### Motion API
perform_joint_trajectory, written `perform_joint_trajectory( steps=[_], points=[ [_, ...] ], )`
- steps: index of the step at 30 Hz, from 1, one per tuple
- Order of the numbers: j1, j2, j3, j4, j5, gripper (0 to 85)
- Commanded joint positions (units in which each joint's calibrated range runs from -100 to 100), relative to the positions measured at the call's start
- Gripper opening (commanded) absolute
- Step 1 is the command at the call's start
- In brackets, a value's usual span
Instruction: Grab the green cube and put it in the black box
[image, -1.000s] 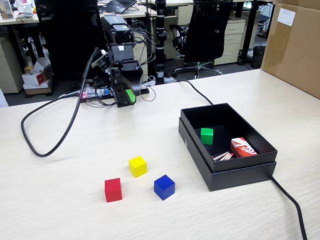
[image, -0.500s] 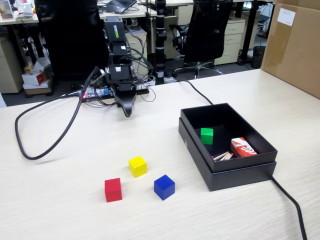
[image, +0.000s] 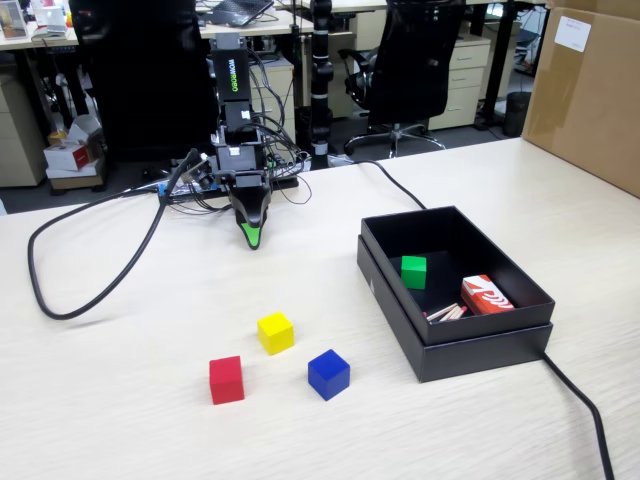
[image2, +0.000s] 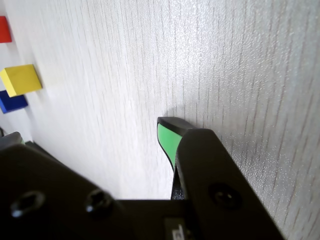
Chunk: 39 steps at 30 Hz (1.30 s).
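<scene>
So the green cube (image: 413, 271) is already sitting inside the black box (image: 455, 350), left part of the floor, with a red-and-white carton (image: 486, 295) at about 4 o'clock from it. The claw (image: 253, 238) is parked tip-down on the bench (image: 130, 420), way off at 10 o'clock from the box, holding nothing; whether it's shut or cracked open, I can't tell. The cube looks light, rigid and smooth-faced, so I'd pinch two opposite flat sides. Yellow cube (image: 275, 332), red cube (image: 226, 380) and blue cube (image: 328, 374) are sitting out on the bench.
</scene>
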Motion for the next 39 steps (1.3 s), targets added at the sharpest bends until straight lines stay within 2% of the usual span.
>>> perform_joint_trajectory(
  steps=[1,39],
  points=[
    [0.20,-0.13,-3.25,-2.04,-0.63,50.9],
    [0.29,-0.13,-2.98,-2.04,-0.59,50.3]
  ],
)
